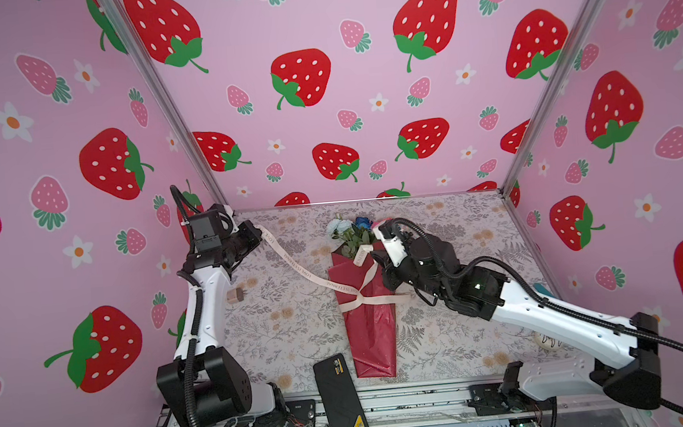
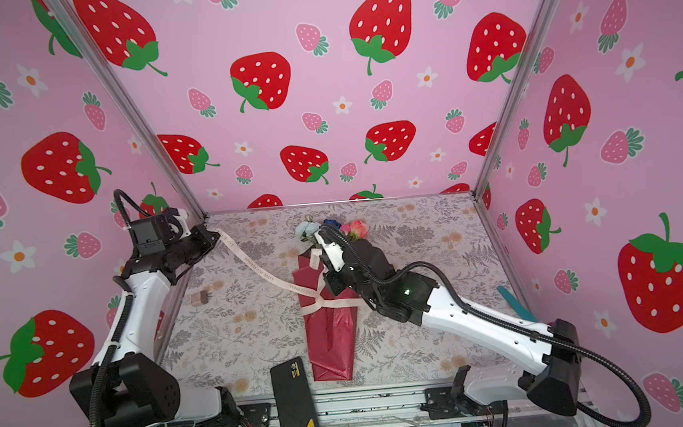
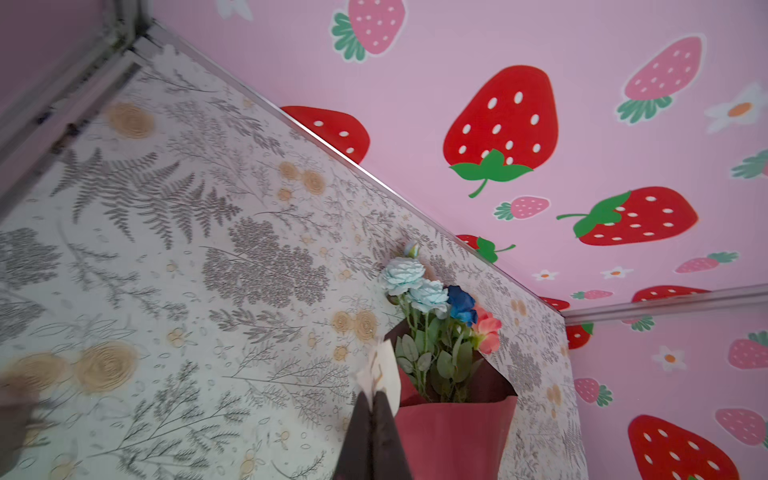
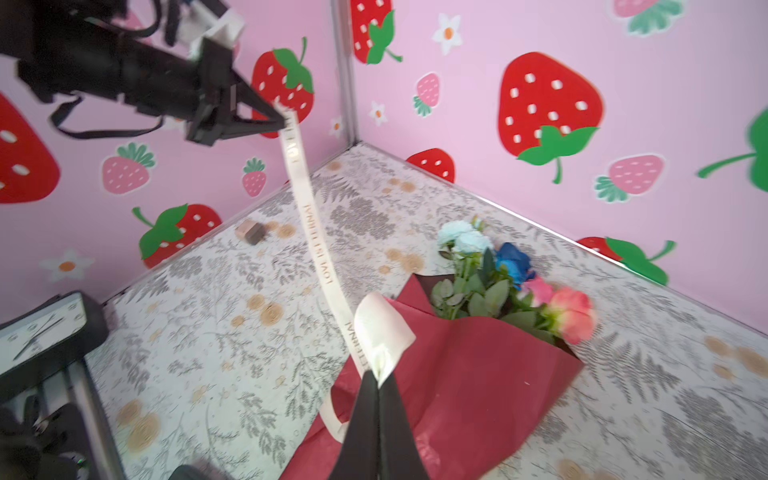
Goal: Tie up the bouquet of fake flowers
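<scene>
Bouquet point(image 1: 371, 333) beneath right fingers point(image 4: 359, 428) pinching ribbon point(image 4: 316, 245), left fingers point(image 3: 360, 440) pinching its other end

bouquet of fake flowers point(image 4: 478, 353): matt, cloth-like petals; glossy, creased dark red paper wrap
ribbon point(image 4: 316, 249): smooth cream cloth, slight sheen
table point(image 4: 208, 332): matt printed covering
fingers point(image 4: 359, 436): matt black plastic
</scene>
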`<action>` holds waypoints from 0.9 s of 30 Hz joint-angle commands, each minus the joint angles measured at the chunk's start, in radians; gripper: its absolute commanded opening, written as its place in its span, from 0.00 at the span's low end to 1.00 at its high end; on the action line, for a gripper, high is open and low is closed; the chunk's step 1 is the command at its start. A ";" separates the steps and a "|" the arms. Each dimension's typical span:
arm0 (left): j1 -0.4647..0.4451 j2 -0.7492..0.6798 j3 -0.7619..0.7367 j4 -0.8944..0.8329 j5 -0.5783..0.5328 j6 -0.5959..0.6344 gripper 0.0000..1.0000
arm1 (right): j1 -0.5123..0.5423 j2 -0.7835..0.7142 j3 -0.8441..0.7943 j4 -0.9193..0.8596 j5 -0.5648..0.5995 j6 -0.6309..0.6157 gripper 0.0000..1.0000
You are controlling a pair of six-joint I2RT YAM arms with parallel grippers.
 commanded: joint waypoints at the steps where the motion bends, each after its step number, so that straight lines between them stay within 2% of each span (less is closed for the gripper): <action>1: 0.006 -0.062 -0.038 -0.105 -0.186 -0.005 0.00 | -0.054 -0.069 -0.043 -0.031 -0.018 0.069 0.00; 6: 0.006 -0.085 -0.087 -0.219 -0.368 -0.012 0.00 | -0.117 -0.118 -0.109 -0.027 -0.205 0.121 0.00; 11: 0.005 -0.082 -0.136 -0.255 -0.450 -0.034 0.00 | -0.123 -0.064 -0.133 -0.016 -0.344 0.160 0.00; 14: 0.005 -0.078 -0.144 -0.305 -0.597 -0.061 0.00 | -0.123 -0.041 -0.153 0.018 -0.418 0.181 0.00; 18: 0.004 -0.064 -0.132 -0.371 -0.793 -0.110 0.00 | -0.118 -0.021 -0.195 0.097 -0.583 0.204 0.00; 20: 0.005 -0.057 -0.131 -0.376 -0.803 -0.123 0.00 | -0.110 -0.006 -0.201 0.102 -0.646 0.203 0.00; 23: 0.004 -0.060 -0.140 -0.349 -0.728 -0.138 0.01 | -0.088 0.010 -0.223 0.067 -0.659 0.208 0.00; 24: 0.004 -0.066 -0.144 -0.333 -0.693 -0.141 0.04 | -0.084 0.010 -0.242 0.054 -0.651 0.220 0.00; 27: 0.004 -0.093 -0.149 -0.305 -0.598 -0.151 0.26 | -0.078 -0.010 -0.324 0.025 -0.621 0.282 0.00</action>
